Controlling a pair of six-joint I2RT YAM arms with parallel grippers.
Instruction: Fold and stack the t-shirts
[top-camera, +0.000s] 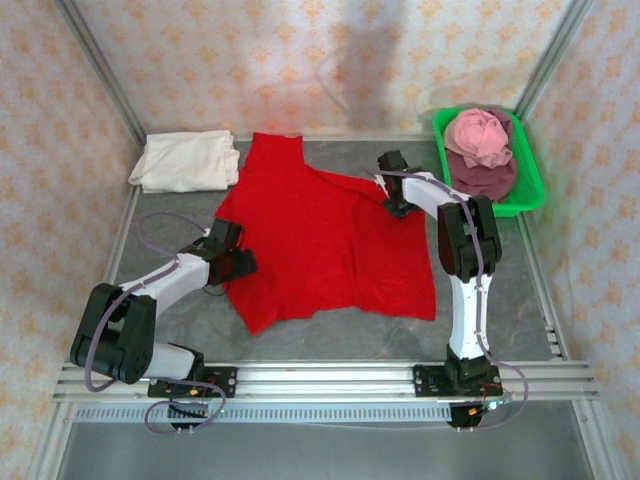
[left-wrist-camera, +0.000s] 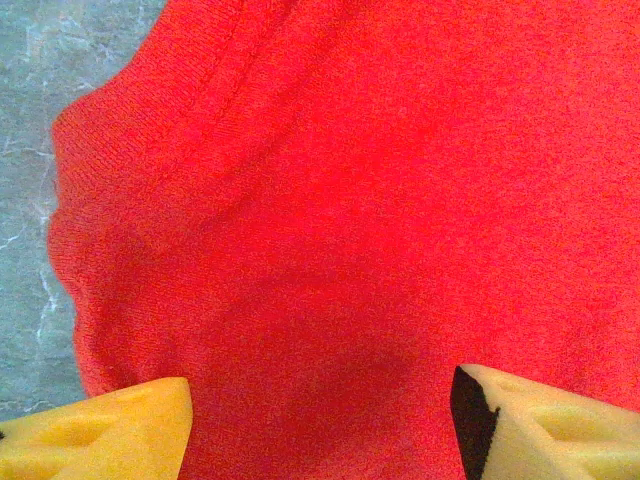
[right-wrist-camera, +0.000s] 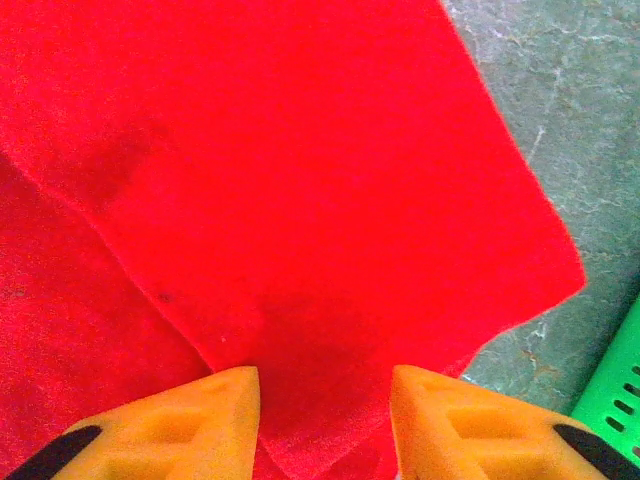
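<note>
Grey marbled tabletop (top-camera: 330, 335) enclosed by walls (top-camera: 300, 60) papered cream with a repeating orange motif; ribbed aluminium rail (top-camera: 320, 378) at 6 o'clock. Bright red t-shirt (top-camera: 320, 235), fine knit, spread at centre. Cream t-shirt (top-camera: 187, 160) folded at 10 o'clock; pink t-shirt (top-camera: 480, 135) bundled on maroon t-shirt (top-camera: 485, 178) in slotted green tray (top-camera: 500, 209) at 2 o'clock. Left gripper (left-wrist-camera: 320, 400), yellow wedge fingers wide, over red cloth at 8 o'clock; right gripper (right-wrist-camera: 322, 400) moderately parted astride a doubled red flap

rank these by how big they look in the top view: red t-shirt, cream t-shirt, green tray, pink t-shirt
1. red t-shirt, spread out, clearly largest
2. green tray
3. cream t-shirt, folded, somewhat smaller than the tray
4. pink t-shirt, bunched up inside the tray
</note>
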